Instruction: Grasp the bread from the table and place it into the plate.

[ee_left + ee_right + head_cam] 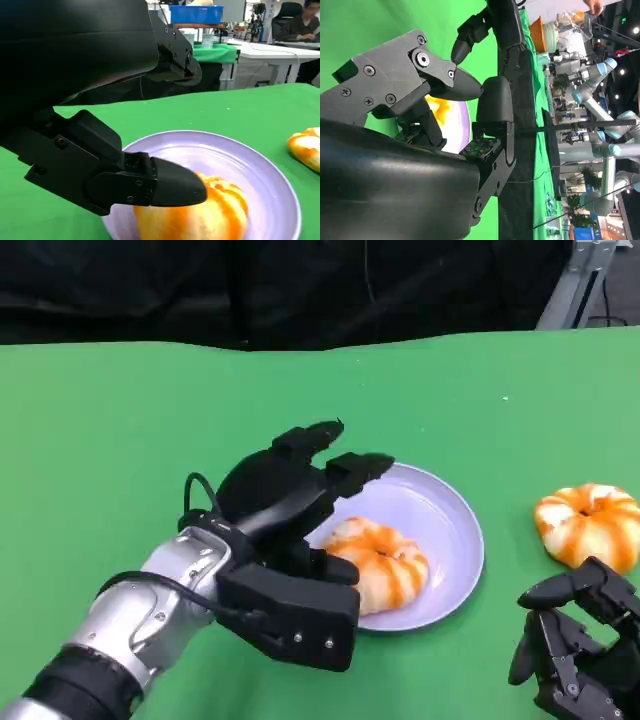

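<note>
An orange-and-white striped bread (383,570) lies in the lilac plate (462,530) at the middle of the green table. My left hand (285,540) hovers over the plate's left side with its fingers spread and nothing in them. In the left wrist view its thumb (150,182) hangs just above the bread (215,215), and the other fingers are raised well clear of the plate (225,155). A second striped bread (590,525) sits on the table right of the plate. My right hand (575,650) is low at the front right, just before that bread, and holds nothing.
The green table (120,440) stretches wide to the left and behind the plate, ending at a dark backdrop. A metal stand (575,280) rises at the far right corner. Other tables and a seated person (300,22) show far behind in the left wrist view.
</note>
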